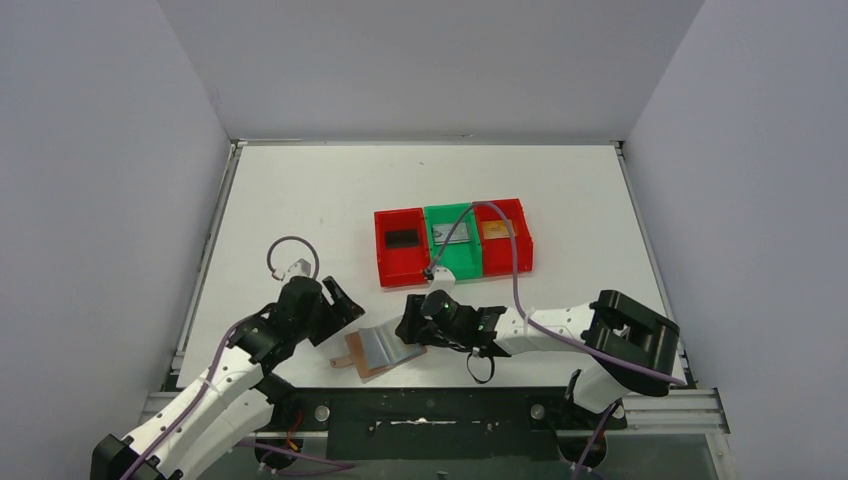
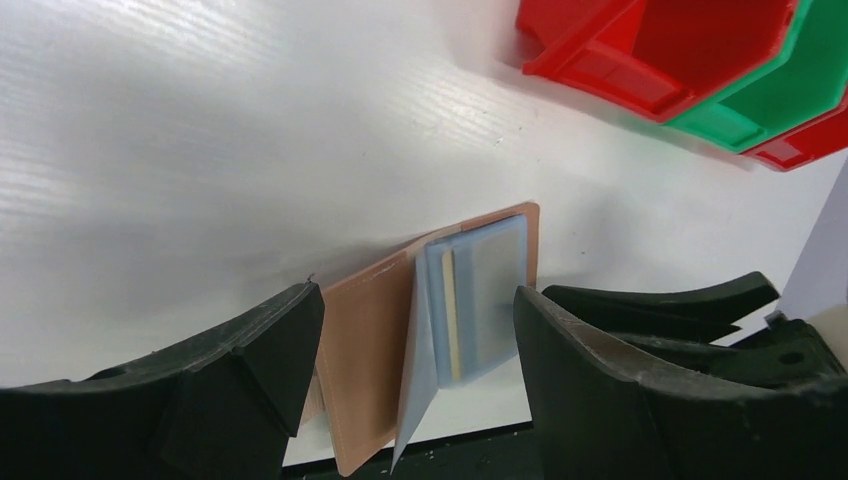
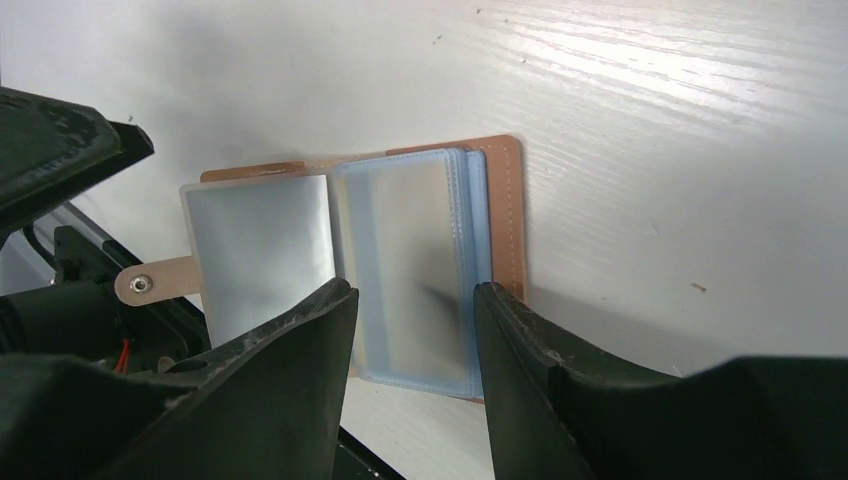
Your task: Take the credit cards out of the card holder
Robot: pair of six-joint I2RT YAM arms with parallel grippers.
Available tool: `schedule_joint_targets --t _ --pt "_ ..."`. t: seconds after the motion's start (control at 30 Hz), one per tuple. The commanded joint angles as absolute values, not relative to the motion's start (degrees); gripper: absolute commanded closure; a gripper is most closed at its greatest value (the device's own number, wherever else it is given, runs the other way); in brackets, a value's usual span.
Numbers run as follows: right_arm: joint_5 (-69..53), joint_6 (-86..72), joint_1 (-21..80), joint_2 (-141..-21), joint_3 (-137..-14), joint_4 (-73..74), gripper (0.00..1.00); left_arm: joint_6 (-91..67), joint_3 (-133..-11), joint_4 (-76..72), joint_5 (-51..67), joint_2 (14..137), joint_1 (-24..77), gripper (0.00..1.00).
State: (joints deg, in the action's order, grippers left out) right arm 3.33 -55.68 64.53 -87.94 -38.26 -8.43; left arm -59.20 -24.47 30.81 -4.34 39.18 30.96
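Observation:
The card holder (image 1: 372, 350) lies open near the table's front edge, tan cover down and grey-blue sleeves up. My left gripper (image 1: 342, 303) hovers open just to its left, and my right gripper (image 1: 410, 325) is open at its right edge. In the left wrist view the card holder (image 2: 365, 350) sits beyond the open left gripper (image 2: 418, 340), with a thin tan card edge (image 2: 450, 310) showing in a sleeve. In the right wrist view the right gripper (image 3: 412, 290) straddles the clear sleeves (image 3: 410, 240) without pinching them. A black card (image 1: 402, 238), a silver card (image 1: 452, 232) and a gold card (image 1: 492, 229) lie in the bins.
A row of three bins stands mid-table: red bin (image 1: 392, 268), green bin (image 1: 462, 265), red bin (image 1: 520, 255). The right arm's purple cable (image 1: 515, 270) arcs over them. The black front rail (image 1: 440, 405) runs just below the card holder. Grey walls enclose the table.

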Motion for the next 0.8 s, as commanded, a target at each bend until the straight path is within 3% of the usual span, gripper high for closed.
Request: schedule_joint_targets --t 0.0,0.27,0.77 --pt "7.1 -54.1 64.2 -84.7 -39.7 -7.0 0.52 -64.1 -23.3 31.6 -5.2 40.7 32.6 0.31" --pt "6.3 -53.7 63.8 -84.9 -39.8 -7.3 0.52 -65.5 -20.9 29.3 -3.6 39.0 33.9 0.43" --pt "4.2 -53.9 63.0 -86.0 -39.4 -8.8 0.52 -63.2 -18.5 27.3 -4.1 41.9 34.9 0.51"
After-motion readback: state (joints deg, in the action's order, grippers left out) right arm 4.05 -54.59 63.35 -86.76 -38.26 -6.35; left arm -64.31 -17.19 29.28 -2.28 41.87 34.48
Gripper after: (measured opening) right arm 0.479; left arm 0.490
